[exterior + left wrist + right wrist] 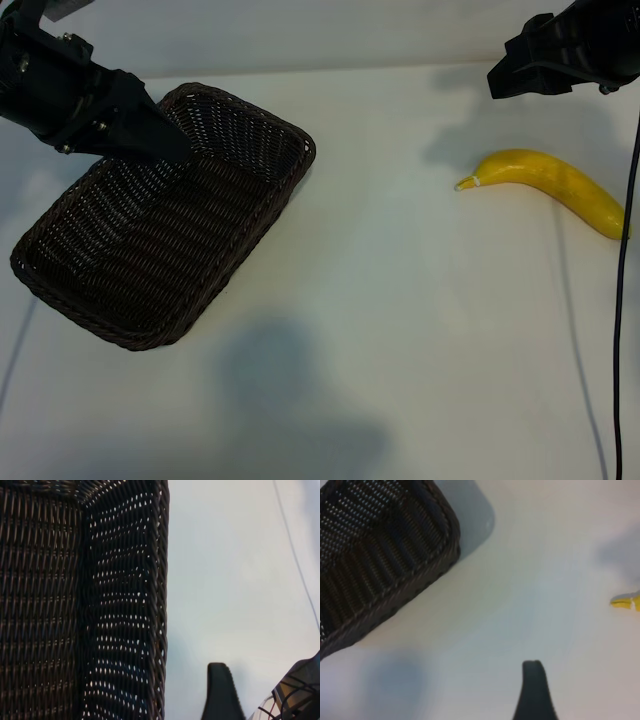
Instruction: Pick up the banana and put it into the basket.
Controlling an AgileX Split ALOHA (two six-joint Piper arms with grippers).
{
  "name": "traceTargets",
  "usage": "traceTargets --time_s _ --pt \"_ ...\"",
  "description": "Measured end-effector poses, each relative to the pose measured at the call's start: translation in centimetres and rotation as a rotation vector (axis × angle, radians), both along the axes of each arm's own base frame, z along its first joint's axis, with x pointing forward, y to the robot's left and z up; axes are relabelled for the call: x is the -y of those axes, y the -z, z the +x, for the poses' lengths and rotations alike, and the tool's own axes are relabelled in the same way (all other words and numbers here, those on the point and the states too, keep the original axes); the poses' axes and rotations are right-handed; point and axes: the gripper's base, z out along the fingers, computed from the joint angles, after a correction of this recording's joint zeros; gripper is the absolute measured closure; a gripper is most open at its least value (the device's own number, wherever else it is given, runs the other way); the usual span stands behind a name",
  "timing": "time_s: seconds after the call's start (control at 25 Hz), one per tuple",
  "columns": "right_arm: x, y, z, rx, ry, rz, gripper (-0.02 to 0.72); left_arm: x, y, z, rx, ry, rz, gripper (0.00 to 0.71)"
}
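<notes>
The banana (550, 185) is lying untouched on the white table (400, 330) at the right side of the exterior view, pale stem tip pointed toward the middle, well apart from the basket (240, 150). The dark wicker basket is sat on the left half and nothing is seen inside it. So the task is judged to be at the very start: the reach step, with no grasp made.

The right gripper (560, 55) is held above and just behind the banana, angled downward, nothing between its fingers; jaws are released, spread wide. In the right wrist view only the banana's stem tip (626, 601) is caught at the frame edge, so the gripper is not yet lined up on the fruit.

The left gripper (150, 135) is hung over the basket's far left rim, also released and empty; the basket fills the left half of its wrist view. It is judged idle.

Next move, as judged: the right gripper is to be swung over the banana's mid-body, jaws set across the curve, lowered, closed. A grip too near the tapered stem end could let it slip.
</notes>
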Motion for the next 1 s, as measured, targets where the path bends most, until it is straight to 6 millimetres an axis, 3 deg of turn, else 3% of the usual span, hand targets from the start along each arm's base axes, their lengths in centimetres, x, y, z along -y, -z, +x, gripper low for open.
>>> traceTargets --time_s 1.0 --pt "0.00 -0.01 0.02 -0.001 0.006 0.003 0.188 -0.04 -0.01 0.26 0.022 -0.019 0.002 0.212"
